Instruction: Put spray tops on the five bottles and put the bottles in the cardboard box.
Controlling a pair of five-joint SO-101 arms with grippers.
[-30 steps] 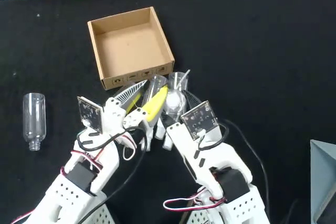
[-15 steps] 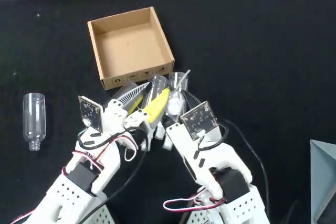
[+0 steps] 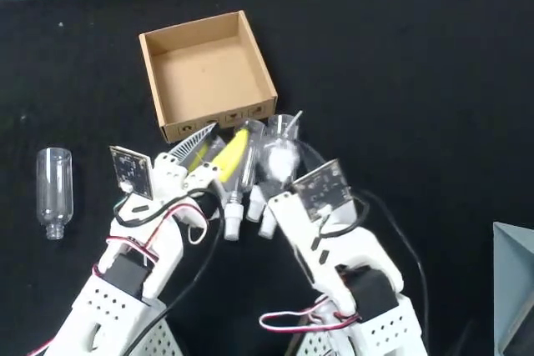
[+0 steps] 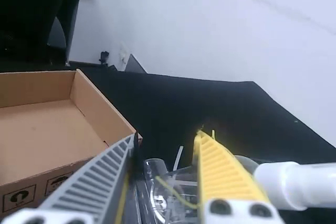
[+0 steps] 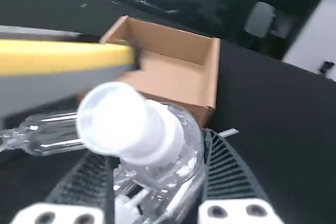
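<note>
- Since a second ago your left arm has swung leftward, carrying the left gripper (image 4: 167,139) toward the front wall of the cardboard box (image 3: 204,81); its fingers stand apart
- Your right gripper (image 5: 157,156) is clamped around a clear bottle (image 5: 184,135) wearing its white spray top (image 5: 123,121), just short of the box
- Lift it above the front wall before crossing, lower it inside, then let go
- Don't drag along the second bottle (image 3: 247,168) lying just beside it
- An uncapped bottle (image 3: 54,189) waits well apart
</note>
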